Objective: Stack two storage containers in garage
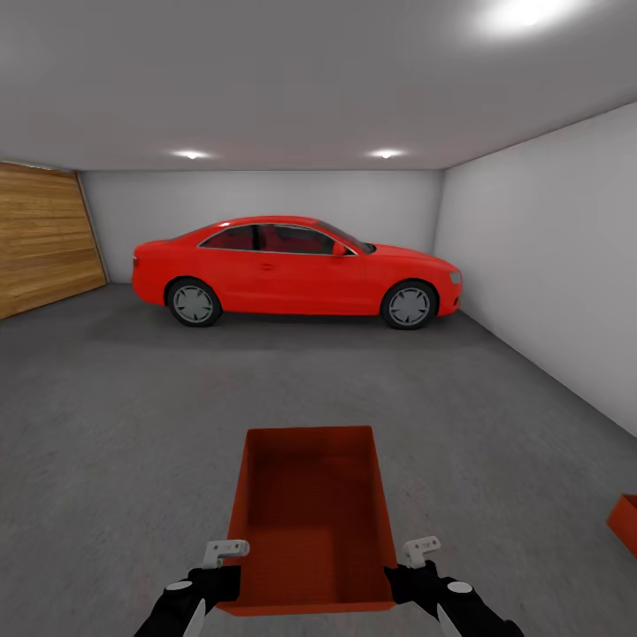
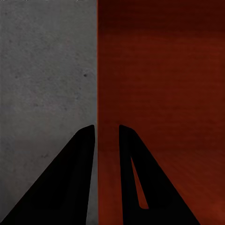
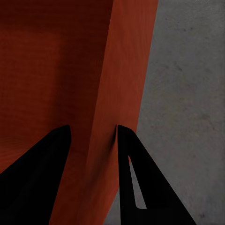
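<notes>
I am in the garage, on its dark grey concrete floor. One orange-red open-topped storage container sits straight ahead of me, held between both arms at its near end. My left gripper straddles its left wall; the left wrist view has my left gripper with one finger outside and one inside the container. My right gripper grips the right wall, and in the right wrist view my right gripper clamps the container's wall. A corner of the second storage container lies on the floor at far right.
A red car is parked across the back of the room. A light wooden door fills the left wall, and a white wall runs along the right. Open concrete stretches between me and the car.
</notes>
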